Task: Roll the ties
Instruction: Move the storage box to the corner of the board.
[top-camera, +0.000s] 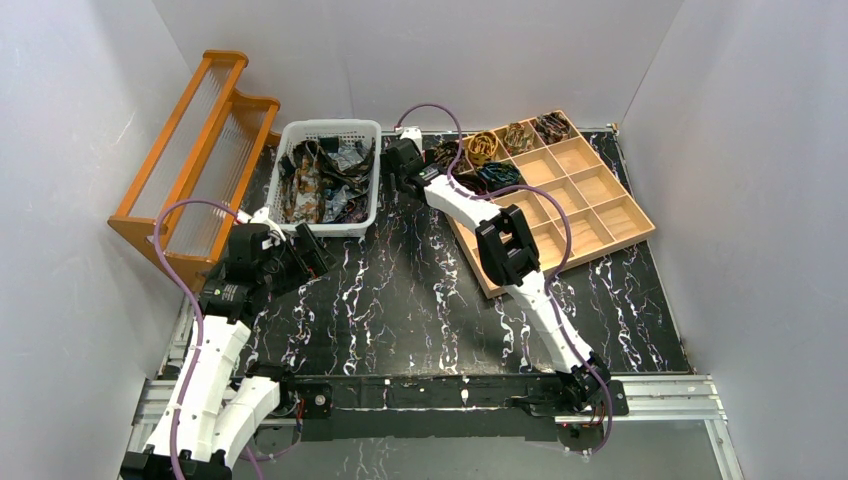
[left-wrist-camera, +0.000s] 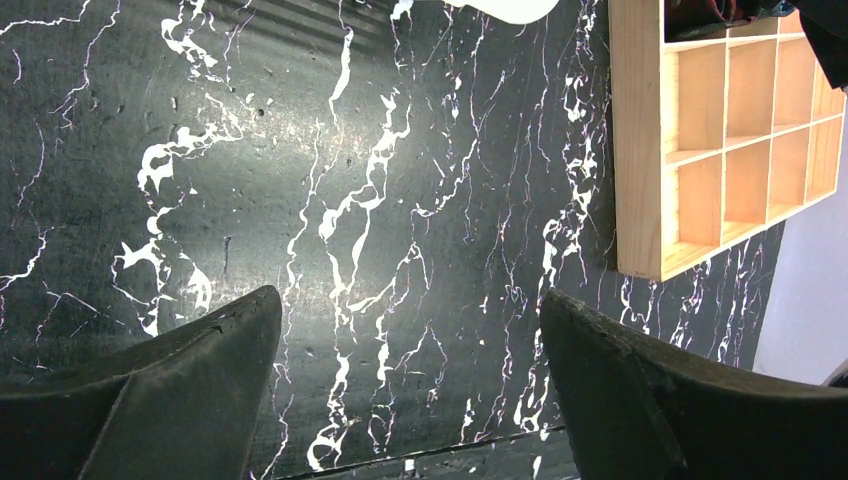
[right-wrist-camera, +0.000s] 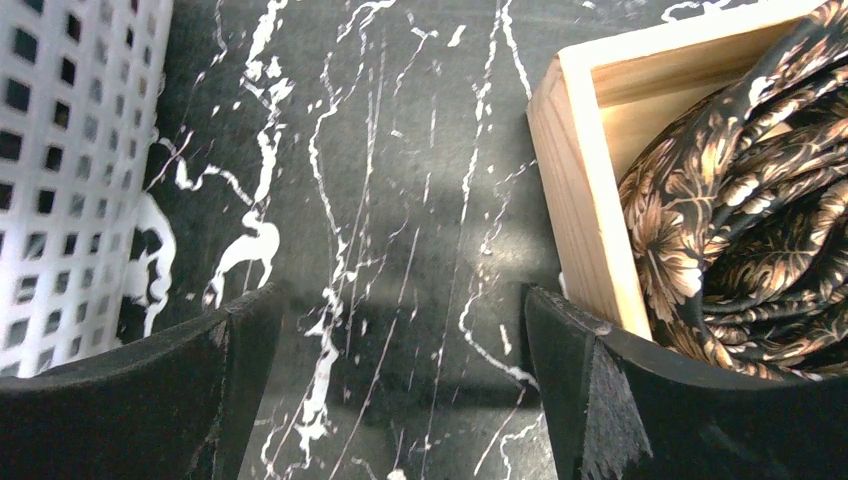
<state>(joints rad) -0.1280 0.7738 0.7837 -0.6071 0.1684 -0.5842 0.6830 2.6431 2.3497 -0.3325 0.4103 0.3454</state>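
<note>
Both empty, spread wide: left gripper (left-wrist-camera: 410, 310), right gripper (right-wrist-camera: 400, 310). Risk at frame right: clipping pale wooden compartment tray (right-wrist-camera: 575, 190), unrolling coiled black-gold leaf-print tie (right-wrist-camera: 740, 200).

Leaf-patterned tie (right-wrist-camera: 740, 200) cut by right edge.

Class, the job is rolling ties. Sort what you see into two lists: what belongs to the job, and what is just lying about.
Belongs to the job: loose ties in the white basket; rolled ties in the wooden tray.
Just lying about: orange rack.
</note>
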